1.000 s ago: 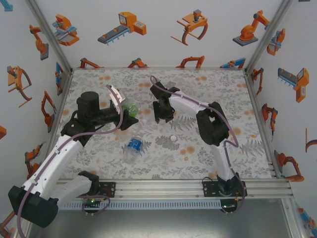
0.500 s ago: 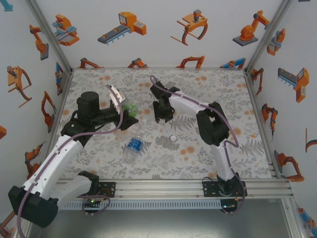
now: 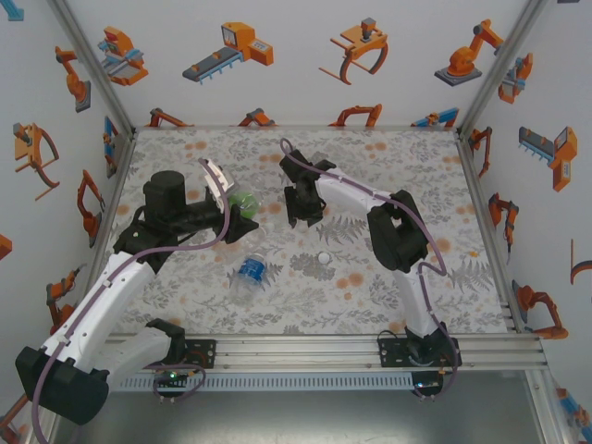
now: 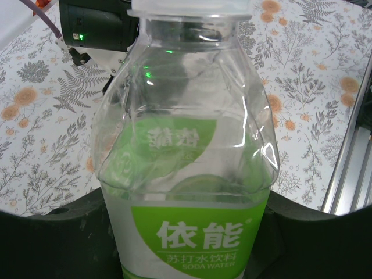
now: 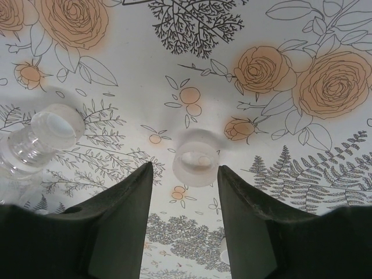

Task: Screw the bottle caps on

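Note:
My left gripper (image 3: 239, 220) is shut on the greenish bottle (image 4: 186, 174), its dark fingers (image 4: 52, 238) pressing both sides of the green label. The bottle (image 3: 242, 198) is held above the table, neck toward the right arm. My right gripper (image 5: 185, 174) points down at the table, open. A whitish bottle cap (image 5: 196, 160) lies on the cloth just beyond its fingertips, touched by neither. A clear bottle neck (image 5: 43, 135) shows to the left of them. The blue-label bottle (image 3: 250, 271) lies on its side near the middle. Another cap (image 3: 324, 257) rests to its right.
The floral tablecloth (image 3: 407, 176) covers the whole table, with white printed walls on three sides. An aluminium rail (image 3: 370, 347) runs along the near edge at the arm bases. The right gripper body (image 4: 99, 26) stands just behind the held bottle.
The right gripper has shifted very slightly toward the far left. The left arm and its bottle have stayed still.

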`<action>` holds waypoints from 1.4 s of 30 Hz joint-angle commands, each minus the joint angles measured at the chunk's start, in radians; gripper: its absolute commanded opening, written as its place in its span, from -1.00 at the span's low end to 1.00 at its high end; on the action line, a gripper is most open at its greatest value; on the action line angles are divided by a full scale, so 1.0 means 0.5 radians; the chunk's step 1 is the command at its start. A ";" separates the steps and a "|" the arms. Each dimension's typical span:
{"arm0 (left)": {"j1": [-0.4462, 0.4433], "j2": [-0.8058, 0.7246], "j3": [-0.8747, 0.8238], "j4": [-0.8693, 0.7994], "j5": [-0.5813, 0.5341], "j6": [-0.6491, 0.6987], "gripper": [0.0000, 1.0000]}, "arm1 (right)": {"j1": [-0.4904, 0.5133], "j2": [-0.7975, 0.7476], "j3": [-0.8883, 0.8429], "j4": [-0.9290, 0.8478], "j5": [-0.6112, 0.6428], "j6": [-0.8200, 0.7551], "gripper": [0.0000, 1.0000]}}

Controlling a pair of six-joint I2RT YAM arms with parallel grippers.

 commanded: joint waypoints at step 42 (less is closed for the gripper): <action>-0.003 0.011 0.034 0.007 0.028 0.028 -1.00 | 0.012 0.054 -0.024 -0.038 -0.006 -0.010 -0.05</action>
